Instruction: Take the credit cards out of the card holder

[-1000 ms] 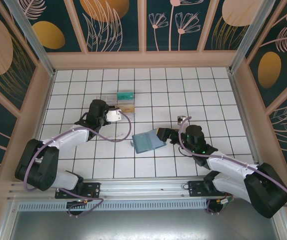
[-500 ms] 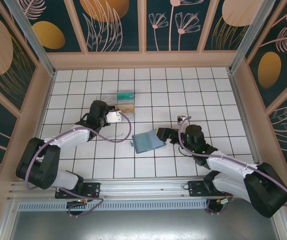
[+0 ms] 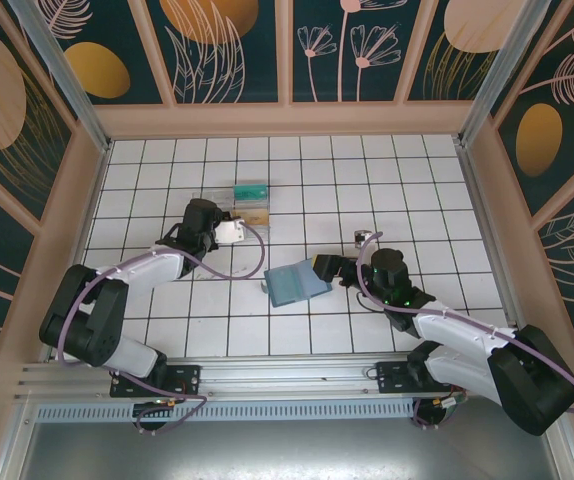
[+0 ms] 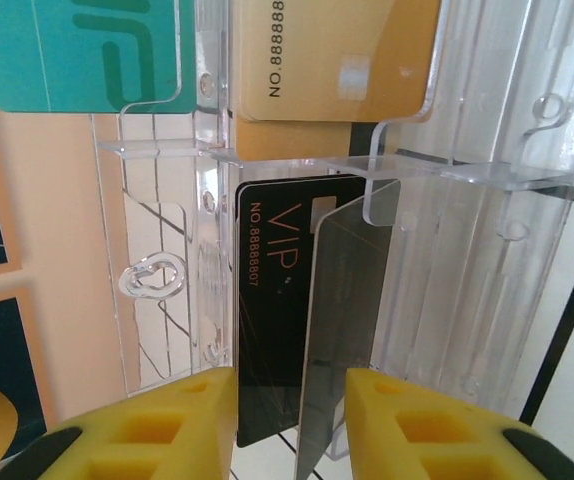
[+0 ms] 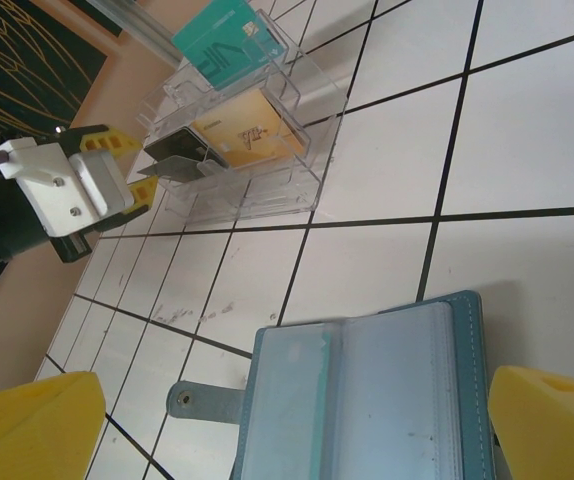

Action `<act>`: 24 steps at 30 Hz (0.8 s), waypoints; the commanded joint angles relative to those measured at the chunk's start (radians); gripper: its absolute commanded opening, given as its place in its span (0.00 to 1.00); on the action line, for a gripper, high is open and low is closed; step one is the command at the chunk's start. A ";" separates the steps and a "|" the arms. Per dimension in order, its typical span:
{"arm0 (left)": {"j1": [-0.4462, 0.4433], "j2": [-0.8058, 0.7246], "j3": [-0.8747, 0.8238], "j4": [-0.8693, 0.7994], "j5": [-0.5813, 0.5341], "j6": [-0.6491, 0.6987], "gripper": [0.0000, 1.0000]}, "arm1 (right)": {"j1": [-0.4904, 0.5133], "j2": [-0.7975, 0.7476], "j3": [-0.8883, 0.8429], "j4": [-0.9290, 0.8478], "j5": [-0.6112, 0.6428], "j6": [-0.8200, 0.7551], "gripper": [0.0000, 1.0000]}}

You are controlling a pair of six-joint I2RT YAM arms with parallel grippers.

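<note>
A: Step in hand?

B: Dropping off a card. The left tool [image 4: 292,415] is at the clear plastic box [image 4: 467,250], left of centre on the tabletop [image 3: 447,200]. The black card [image 4: 272,300] stands in the box's lower slot, between the yellow pads [image 4: 167,420].

A: Gripped?

B: Doesn't look it. The jaws are part open and the card faces the camera, so I'd call it let go. A grey see-through flap beside it could be box or card, can't tell.

A: Right tool [image 5: 292,420]?

B: Spread wide and holding nothing. It hovers just over the card holder [image 5: 367,400].

A: Where's the holder?

B: Lying open mid-tabletop, well apart from the box. A greenish card [image 5: 289,400] seems to sit in the sleeve by the snap tab, so the job is probably most of the way done.

A: The other credit cards?

B: The teal card [image 4: 77,50] and orange-tan card [image 4: 332,55] are in the box's upper slots.

A: Next move?

B: Back the left tool straight off without dragging the black card. Then pinch the remaining card's edge while the right tool pins the soft holder flat.

A: Writing?

B: Black card: "VIP" and "NO. 88888807". Tan card: "NO. 8888", then cut off. The teal card's big lettering is cropped. No brand visible.
</note>
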 commanded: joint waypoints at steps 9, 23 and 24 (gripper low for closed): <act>0.010 0.071 0.077 0.133 -0.071 -0.058 0.36 | 0.004 -0.006 0.030 0.013 -0.032 -0.007 0.99; 0.011 0.043 0.088 0.101 -0.066 -0.102 0.39 | 0.004 -0.012 0.031 0.008 -0.035 -0.009 0.99; 0.011 0.029 0.084 0.086 -0.050 -0.108 0.39 | 0.005 -0.011 0.031 0.008 -0.035 -0.008 0.99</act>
